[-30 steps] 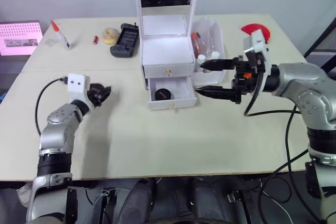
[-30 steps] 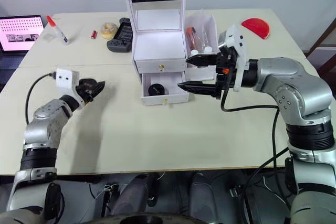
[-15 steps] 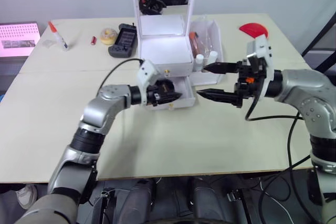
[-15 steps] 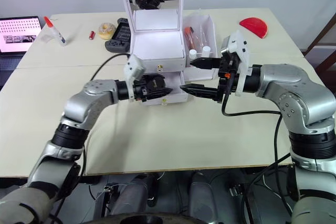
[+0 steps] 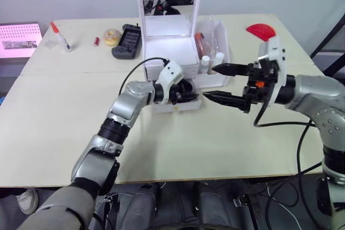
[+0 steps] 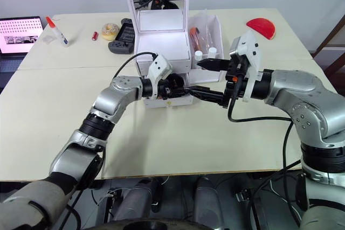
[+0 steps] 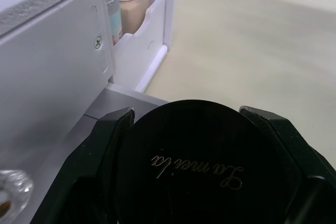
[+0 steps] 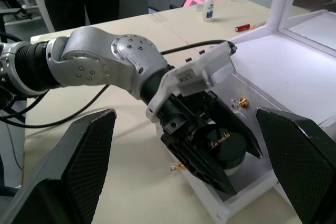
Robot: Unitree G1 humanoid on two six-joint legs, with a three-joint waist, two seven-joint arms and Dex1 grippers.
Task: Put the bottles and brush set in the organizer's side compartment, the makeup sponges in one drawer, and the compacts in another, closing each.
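Landmark: white organizer (image 5: pixel 168 52), tall mirror at its back, lower drawer (image 8: pixel 247 179) pulled open.
Left gripper (image 8: pixel 210 150): reached over the open lower drawer, fingers (image 7: pixel 113 145) clamped on either side of a black compact (image 7: pixel 202 166) (pale script logo on the lid).
Compact: over the lower drawer; a second dark disc under it could not be told apart.
Right gripper (image 5: pixel 222 83): just beside the side compartment (image 5: pixel 221 39), jaws spread wide, empty.
Side compartment: bottles (image 5: pixel 211 63) standing inside.

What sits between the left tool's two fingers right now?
A round black compact with a script logo on its lid sits between the left tool's fingers, over the open lower drawer; the left wrist view shows it best.
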